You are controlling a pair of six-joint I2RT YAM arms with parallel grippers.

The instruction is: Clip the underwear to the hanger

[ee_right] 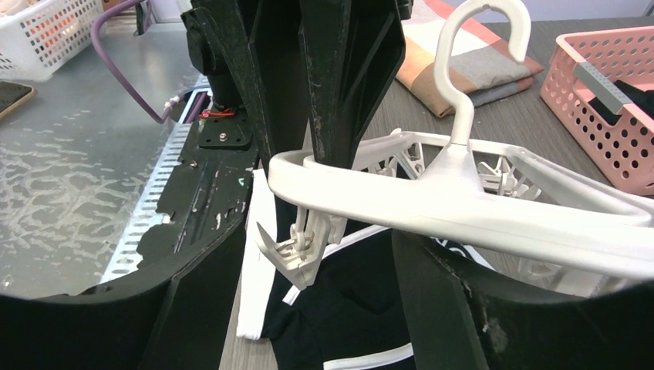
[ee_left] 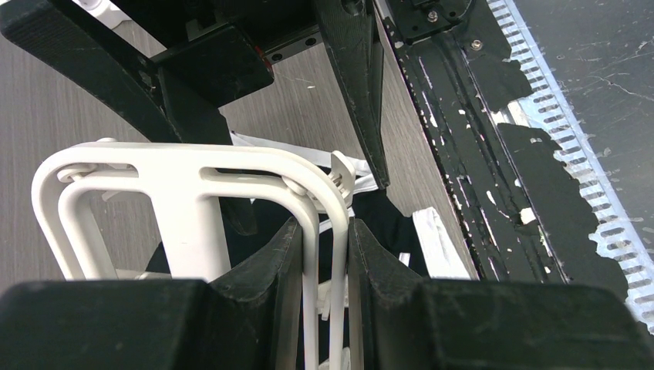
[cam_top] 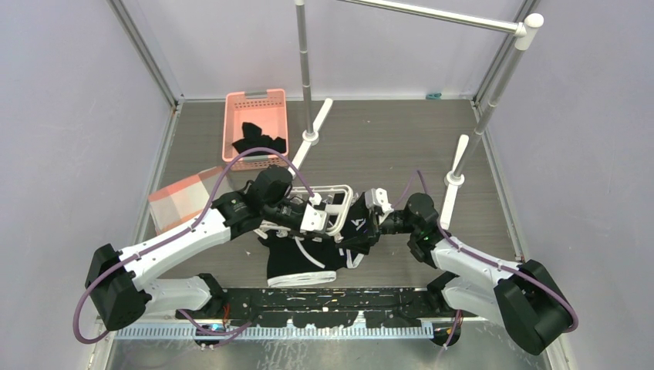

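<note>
The white hanger [cam_top: 337,202] is held level well above the table, over the black underwear [cam_top: 307,260], which lies flat with its white piping showing. My left gripper [cam_top: 321,214] is shut on the hanger; in the left wrist view the fingers [ee_left: 287,266] pinch two white bars of the hanger [ee_left: 185,166]. My right gripper [cam_top: 369,225] is open; in the right wrist view its jaws stand wide on either side of a hanging clip [ee_right: 299,250] under the hanger [ee_right: 478,208]. The underwear [ee_right: 355,308] lies right below that clip, apart from it.
A pink basket [cam_top: 256,116] holding a plain black garment [cam_top: 258,140] stands at the back left. A folded orange and grey cloth [cam_top: 183,199] lies to the left. The grey rail stand's posts [cam_top: 307,69] rise behind. A black base plate [cam_top: 339,297] runs along the near edge.
</note>
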